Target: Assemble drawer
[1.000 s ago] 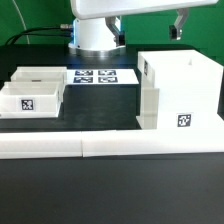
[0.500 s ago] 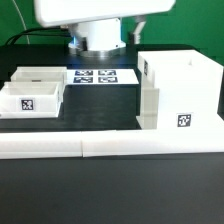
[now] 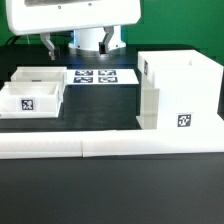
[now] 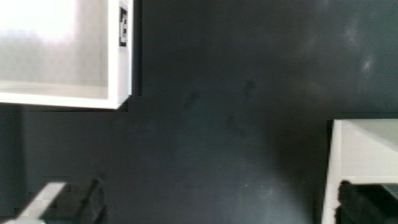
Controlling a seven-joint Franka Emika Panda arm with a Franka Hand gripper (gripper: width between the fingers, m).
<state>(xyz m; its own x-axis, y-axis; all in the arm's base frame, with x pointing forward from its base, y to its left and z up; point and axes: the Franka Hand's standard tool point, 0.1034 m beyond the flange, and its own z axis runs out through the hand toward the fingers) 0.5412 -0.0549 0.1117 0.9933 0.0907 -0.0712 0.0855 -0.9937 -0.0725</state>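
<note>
The tall white drawer casing [image 3: 178, 90] stands at the exterior view's right, with a tag on its front. Two small open-top trays lie at the left, one in front [image 3: 30, 101] with a tag and one behind it [image 3: 36, 74]. My gripper [image 3: 78, 42] hangs high at the back, left of the middle, its fingers apart and empty. In the wrist view the gripper [image 4: 210, 205] is open over the dark table. A white tray with a tag on its side [image 4: 63, 50] and another white part [image 4: 365, 155] show at the edges of that view.
The marker board [image 3: 100, 77] lies flat behind the middle of the table, in front of the robot base. A long low white wall [image 3: 110, 147] runs across the front.
The arm has swung from the exterior view's right, above the casing, across to the left. The gripper stays open. The parts have not moved.
</note>
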